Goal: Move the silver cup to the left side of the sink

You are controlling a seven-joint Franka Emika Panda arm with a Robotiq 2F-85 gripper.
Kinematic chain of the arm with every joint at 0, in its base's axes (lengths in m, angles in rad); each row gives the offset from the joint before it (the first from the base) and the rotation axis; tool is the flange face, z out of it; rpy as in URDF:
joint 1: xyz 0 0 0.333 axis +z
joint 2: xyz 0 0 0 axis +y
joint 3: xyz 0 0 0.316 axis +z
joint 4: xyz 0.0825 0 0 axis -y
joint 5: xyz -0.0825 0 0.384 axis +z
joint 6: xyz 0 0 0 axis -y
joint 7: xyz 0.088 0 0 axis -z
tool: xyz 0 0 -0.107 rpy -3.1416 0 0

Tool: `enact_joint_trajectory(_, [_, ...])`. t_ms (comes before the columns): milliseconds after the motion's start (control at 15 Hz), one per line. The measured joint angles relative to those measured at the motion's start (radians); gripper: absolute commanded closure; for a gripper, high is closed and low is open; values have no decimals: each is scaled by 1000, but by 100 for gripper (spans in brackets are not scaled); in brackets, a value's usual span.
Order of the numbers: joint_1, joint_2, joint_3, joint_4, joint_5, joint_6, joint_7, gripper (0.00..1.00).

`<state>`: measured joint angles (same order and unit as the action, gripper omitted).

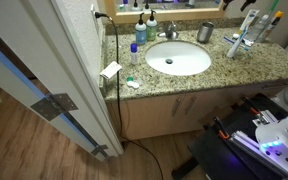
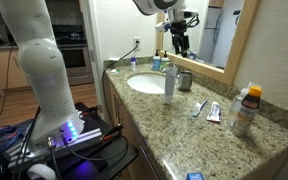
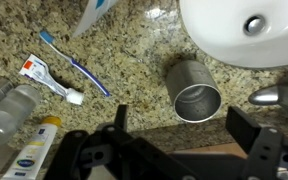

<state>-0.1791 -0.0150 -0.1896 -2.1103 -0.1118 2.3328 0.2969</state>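
Silver cup sits just ahead of the end effector, fingers spread apart.

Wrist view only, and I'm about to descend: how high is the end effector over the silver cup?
Observer: In an exterior view the end effector hangs clearly above the silver cup, not touching it.
Operator: Anything tall nearby?
Observer: A white tube stands upright close beside the cup, near the sink rim.
Operator: And across the sink?
Observer: A blue bottle stands on that side, toward the back of the counter.
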Motion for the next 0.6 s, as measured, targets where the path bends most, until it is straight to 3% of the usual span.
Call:
enact_joint_trajectory(267, [-35,104,-47,21,92,47,-67,0])
enact_joint_trajectory(600, [-47,204,-43,76,278,66,-133,0])
